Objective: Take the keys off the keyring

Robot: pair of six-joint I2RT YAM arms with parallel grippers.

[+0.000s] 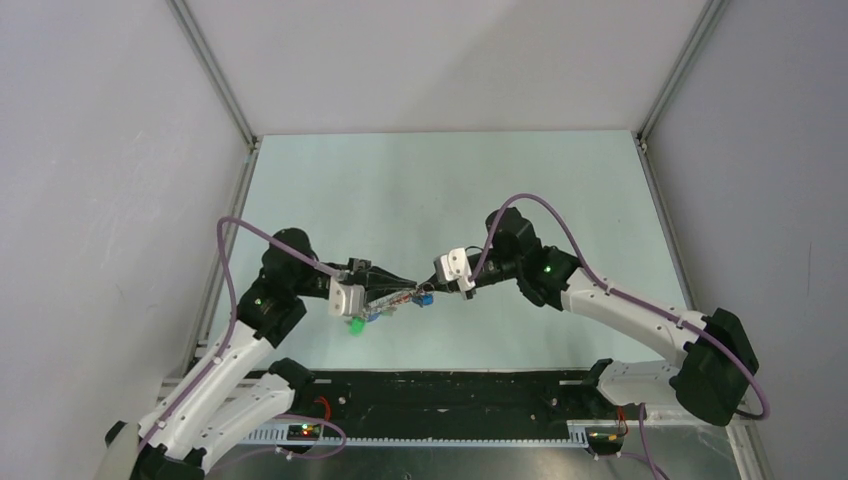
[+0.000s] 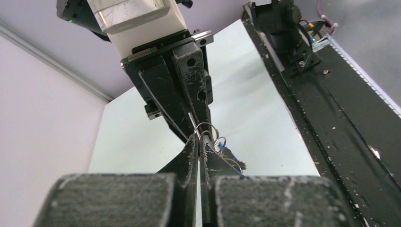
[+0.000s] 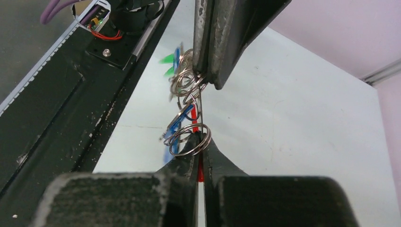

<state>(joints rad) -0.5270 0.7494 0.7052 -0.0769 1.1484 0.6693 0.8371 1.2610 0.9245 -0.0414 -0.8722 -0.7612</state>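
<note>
Both arms reach inward above the table point(image 1: 560, 180), tips almost meeting. The keyring point(image 3: 182, 142) is stretched between them in the air (a red loop shows), and the keys point(image 3: 174, 124) with blue and green tags dangle beside it. The left gripper point(image 3: 209, 78) is clamped on one ring and the right gripper point(image 3: 198, 144) on another.

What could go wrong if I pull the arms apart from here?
Both the left gripper and right gripper pinch the keyring only at their fingertips, on thin wire; a pull could slip it from one. The keys hang above the table, so a freed one may drop and bounce away. The two tips sit very close and could collide.
</note>
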